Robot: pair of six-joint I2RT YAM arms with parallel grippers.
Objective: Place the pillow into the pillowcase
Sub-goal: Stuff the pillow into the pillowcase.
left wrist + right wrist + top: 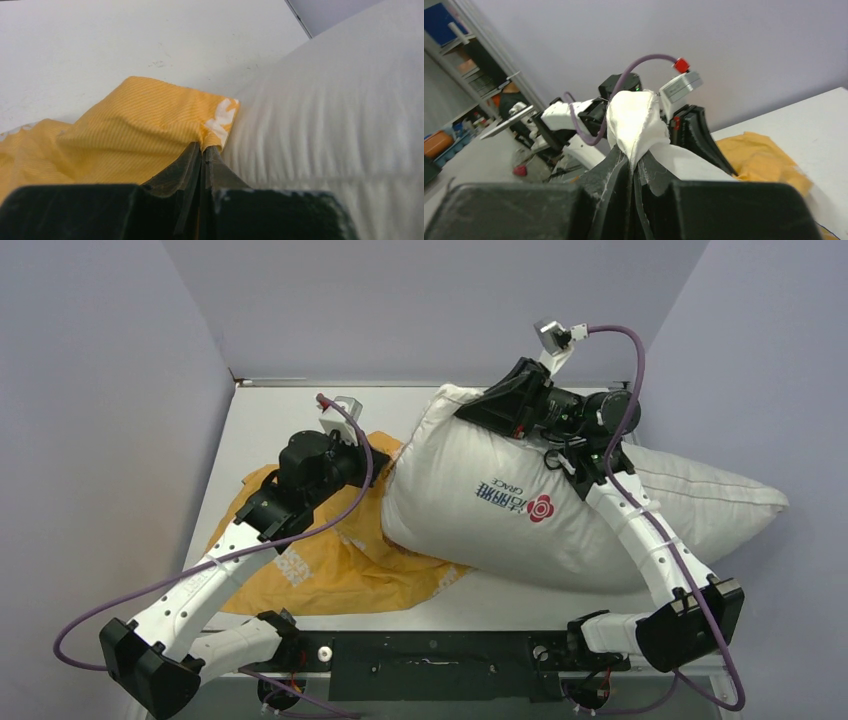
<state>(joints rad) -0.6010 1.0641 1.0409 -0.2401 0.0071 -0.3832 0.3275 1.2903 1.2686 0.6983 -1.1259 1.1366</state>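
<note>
**Pillow** (560, 510): plump, off-white, lying across the right half of the table (500, 605). A blue and red printed logo (515, 498) faces up. Its right tip seems to reach past the table's right edge. Its underside is hidden.

**Pillowcase** (330, 560): crumpled flat to the left of the pillow, with only the orange-yellow face showing. Part of it is covered by the left arm (215, 575), and its right edge meets the pillow; whether it runs beneath I cannot tell.

**Left gripper** (202, 150): fingers pressed together on a pillowcase corner bearing a white print, hard against the pillow's side. From above, the fingertips point at the pillow's left edge.

**Right gripper** (631, 157): fingers clamped on the pillow's far left corner, the white fabric peaking up between them. The peak blocks much of the left arm behind it.
</note>
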